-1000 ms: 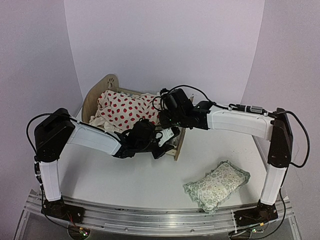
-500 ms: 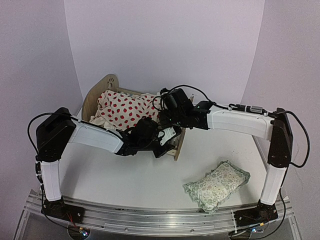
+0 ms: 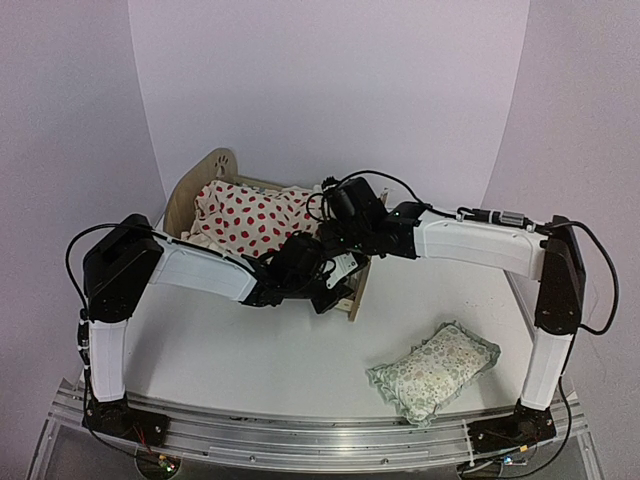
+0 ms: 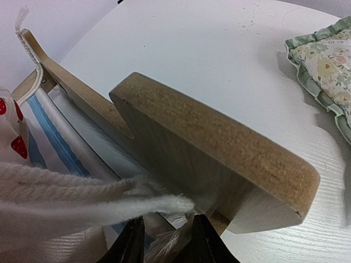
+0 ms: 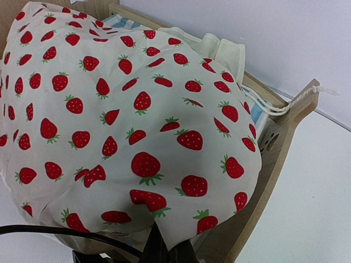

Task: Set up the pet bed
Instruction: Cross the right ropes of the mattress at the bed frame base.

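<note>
The pet bed (image 3: 205,178) stands at the back left, its arched headboard on the left and its low footboard (image 3: 356,285) on the right. The cream red-dotted cushion (image 3: 250,218) lies bunched in it, over the striped base (image 4: 46,118). My right gripper (image 3: 335,238) is shut on the cushion's near edge (image 5: 164,219) at the foot end. My left gripper (image 3: 330,285) is low beside the footboard (image 4: 219,148), its fingers (image 4: 203,241) closing on a frayed white tie cord (image 4: 164,244). The green floral pillow (image 3: 433,370) lies apart at the front right.
The floral pillow's frilled edge shows at the right of the left wrist view (image 4: 323,60). A second white cord (image 5: 274,105) hangs from the bed's far corner post. A curved white backdrop wall (image 3: 330,90) closes the back. Both forearms cross over the bed's foot end.
My left arm has shifted a little to the right, closer to the footboard. The right arm and the cushion have hardly moved.
</note>
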Controlling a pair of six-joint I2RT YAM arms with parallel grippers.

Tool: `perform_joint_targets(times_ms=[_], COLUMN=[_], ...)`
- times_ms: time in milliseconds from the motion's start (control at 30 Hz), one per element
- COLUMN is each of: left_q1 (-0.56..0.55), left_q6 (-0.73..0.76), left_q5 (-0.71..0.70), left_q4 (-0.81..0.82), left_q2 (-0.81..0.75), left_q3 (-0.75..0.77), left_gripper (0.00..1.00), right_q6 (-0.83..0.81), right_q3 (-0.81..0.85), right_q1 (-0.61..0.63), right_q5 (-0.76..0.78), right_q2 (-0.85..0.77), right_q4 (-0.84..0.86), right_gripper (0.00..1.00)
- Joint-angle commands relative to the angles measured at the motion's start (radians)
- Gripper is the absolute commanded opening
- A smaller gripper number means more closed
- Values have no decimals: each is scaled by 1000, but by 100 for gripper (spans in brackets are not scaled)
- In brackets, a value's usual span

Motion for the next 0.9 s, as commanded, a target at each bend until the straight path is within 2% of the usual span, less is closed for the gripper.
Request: perform_joint_targets(times_ms=[0, 100, 233, 467, 633, 700, 800, 867], left_q1=[5, 5, 5, 3, 3, 3, 3, 3], left_q6=[-13, -17, -22, -69, -135, -146, -144, -136], left_q5=[-19, -21, -10, 62, 57, 56, 35, 16], left_q4=[-71, -100, -134, -144, -88, -13, 108, 152], left_q2=[17, 23, 23, -40, -159, -215, -272, -283], left_q3=[47, 52, 62, 28, -53, -119, -209, -241], left_gripper=[29, 24, 1, 0, 0, 4, 28, 35], right_q6=[10, 15, 18, 14, 28, 42, 68, 85], right_q3=[-22, -32, -44, -47, -16, 3, 29, 42], right_q1=[-20, -35, -49, -56, -57, -56, -56, -57], right_q5=[10, 5, -3, -21, -81, -107, -134, -143], right_q2=[11, 14, 13, -7, -18, -25, -30, -29], right_q4=[15, 20, 25, 30, 31, 30, 28, 24], right_gripper=[0, 0, 0, 0, 0, 0, 0, 0])
